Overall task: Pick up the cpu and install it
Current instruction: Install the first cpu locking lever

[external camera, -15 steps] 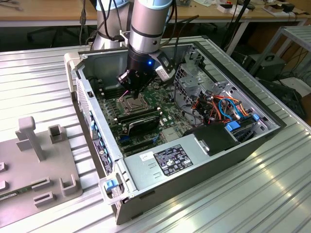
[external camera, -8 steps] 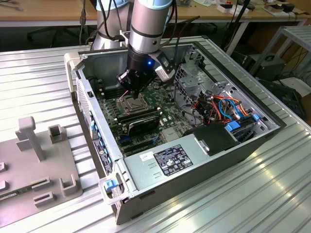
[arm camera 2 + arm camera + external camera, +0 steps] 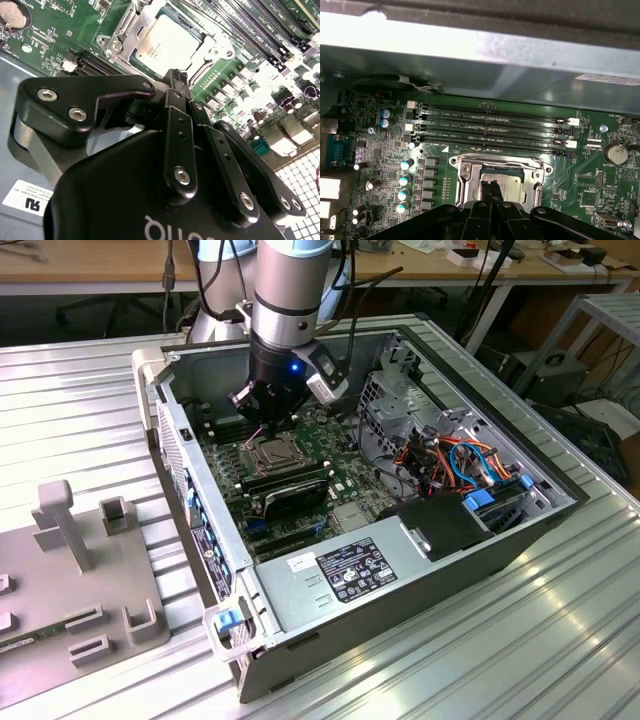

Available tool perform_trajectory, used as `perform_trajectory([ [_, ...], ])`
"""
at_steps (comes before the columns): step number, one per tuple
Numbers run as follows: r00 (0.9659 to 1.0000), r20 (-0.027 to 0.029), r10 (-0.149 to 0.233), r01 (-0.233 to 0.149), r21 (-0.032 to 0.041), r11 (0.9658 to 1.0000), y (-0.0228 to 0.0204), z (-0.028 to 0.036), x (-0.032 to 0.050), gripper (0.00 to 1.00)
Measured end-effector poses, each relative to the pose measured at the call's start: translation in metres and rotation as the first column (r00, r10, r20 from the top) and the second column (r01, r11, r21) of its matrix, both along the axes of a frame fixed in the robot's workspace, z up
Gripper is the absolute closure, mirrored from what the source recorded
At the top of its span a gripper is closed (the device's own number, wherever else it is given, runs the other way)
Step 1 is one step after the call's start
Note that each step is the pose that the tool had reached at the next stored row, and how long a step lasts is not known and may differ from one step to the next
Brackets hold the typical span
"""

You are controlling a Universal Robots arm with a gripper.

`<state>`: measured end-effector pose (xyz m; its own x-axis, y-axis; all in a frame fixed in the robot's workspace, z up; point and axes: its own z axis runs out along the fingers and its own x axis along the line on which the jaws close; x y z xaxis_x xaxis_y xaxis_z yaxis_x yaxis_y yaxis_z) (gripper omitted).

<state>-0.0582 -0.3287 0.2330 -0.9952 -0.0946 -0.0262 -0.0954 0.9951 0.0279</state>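
Well off to the exterior view's left of the end effector, a pale grey plastic fixture (image 3: 70, 570) with upright posts and slots lies on the ribbed silver metal desk (image 3: 90, 390). Nearer, the open dark grey metal computer case (image 3: 400, 605) lies on its side on that desk, and the silver and black robot arm (image 3: 288, 290) reaches down into it.

The black end effector (image 3: 263, 430) hangs over the green motherboard (image 3: 335, 440). In both wrist views its two fingers are pressed together with nothing between them. The small, flat, square cpu (image 3: 167, 42) with a dull silver-grey metal top lies directly under the fingertips (image 3: 486, 189), flat inside the square socket and ringed by the silver metal frame (image 3: 465, 172). Whether the tips touch the chip or hover just above it I cannot tell (the two look very close). Just beyond the socket from the end effector, long black memory slots (image 3: 490, 127) run side by side towards the case wall.

To the exterior view's right of the end effector, a tangle of orange, red and blue cables (image 3: 450, 455) fills the far part of the case, near a black plastic cover (image 3: 440, 525).
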Motion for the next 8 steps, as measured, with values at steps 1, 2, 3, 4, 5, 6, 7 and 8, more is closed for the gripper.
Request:
perform_trajectory([
  [1, 1.0, 0.0011, 0.0, 0.0, 0.0149, 0.9999, 0.0001, -0.0001, -0.0001, 0.89],
  [2, 1.0, 0.0026, 0.0, 0.0, 0.0369, 0.9993, 0.0001, -0.0001, -0.0004, 0.89],
  [3, 1.0, 0.003, 0.0, 0.0, 0.0411, 0.9992, 0.0001, -0.0001, -0.0007, 0.89],
  [4, 1.0, 0.0037, 0.0, 0.0, 0.0451, 0.999, 0.0001, -0.0001, -0.0015, 0.89],
  [5, 1.0, 0.0043, 0.0, 0.0, 0.0459, 0.9989, 0.0001, -0.0001, -0.0023, 0.89],
  [6, 1.0, 0.0051, -0.001, 0.0, 0.0477, 0.9989, 0.0001, -0.0001, -0.0033, 0.89],
  [7, 1.0, 0.0066, -0.001, 0.0, 0.0528, 0.9986, 0.0001, -0.0001, -0.0043, 0.89],
  [8, 1.0, 0.0079, -0.001, 0.0, 0.0576, 0.9983, 0.0001, -0.0001, -0.0051, 0.89],
])
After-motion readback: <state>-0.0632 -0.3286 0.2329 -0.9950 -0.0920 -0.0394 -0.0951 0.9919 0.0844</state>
